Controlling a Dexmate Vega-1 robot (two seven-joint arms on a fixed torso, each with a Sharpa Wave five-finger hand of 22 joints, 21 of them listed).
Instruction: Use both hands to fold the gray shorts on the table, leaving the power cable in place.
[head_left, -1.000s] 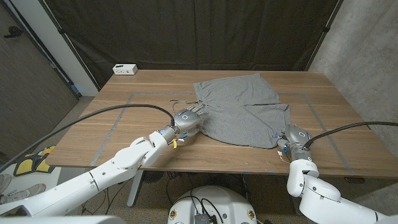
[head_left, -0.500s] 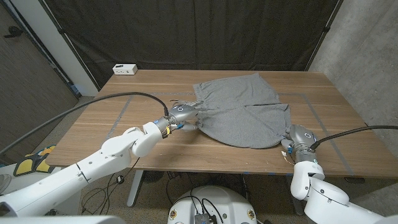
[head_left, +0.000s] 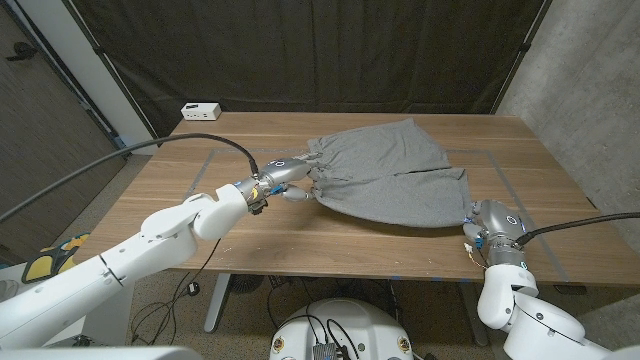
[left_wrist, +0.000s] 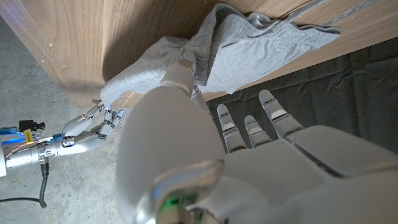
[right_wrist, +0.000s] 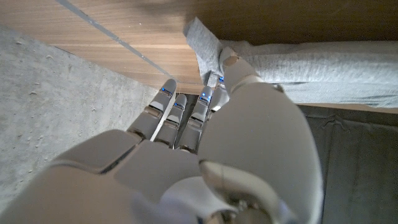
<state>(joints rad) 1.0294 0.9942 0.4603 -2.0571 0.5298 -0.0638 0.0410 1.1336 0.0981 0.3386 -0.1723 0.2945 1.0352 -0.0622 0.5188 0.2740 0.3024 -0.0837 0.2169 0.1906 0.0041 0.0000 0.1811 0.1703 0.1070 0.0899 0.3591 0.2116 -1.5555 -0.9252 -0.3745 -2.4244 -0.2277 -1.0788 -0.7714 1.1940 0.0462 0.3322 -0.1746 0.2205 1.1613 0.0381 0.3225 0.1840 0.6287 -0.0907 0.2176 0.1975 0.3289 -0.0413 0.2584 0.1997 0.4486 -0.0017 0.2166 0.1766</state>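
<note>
The gray shorts (head_left: 385, 175) lie spread on the middle of the wooden table (head_left: 250, 235), drawn out between my two hands. My left hand (head_left: 283, 172) pinches the bunched left edge of the cloth. The left wrist view shows its thumb (left_wrist: 180, 71) pressed on a fold of the shorts (left_wrist: 249, 40). My right hand (head_left: 488, 220) stands near the table's front right and holds the shorts' near right corner. In the right wrist view its fingertips (right_wrist: 214, 81) close on that corner of the shorts (right_wrist: 208, 50).
A small white box (head_left: 201, 111) sits at the far left corner of the table. Gray tape lines (head_left: 205, 170) mark a rectangle on the wood. Dark curtains hang behind the table. My right hand (left_wrist: 81, 130) is also seen far off in the left wrist view.
My left hand has risen, lifting the shorts' left edge. My right hand has shifted right with the corner. The cloth is now stretched wider.
</note>
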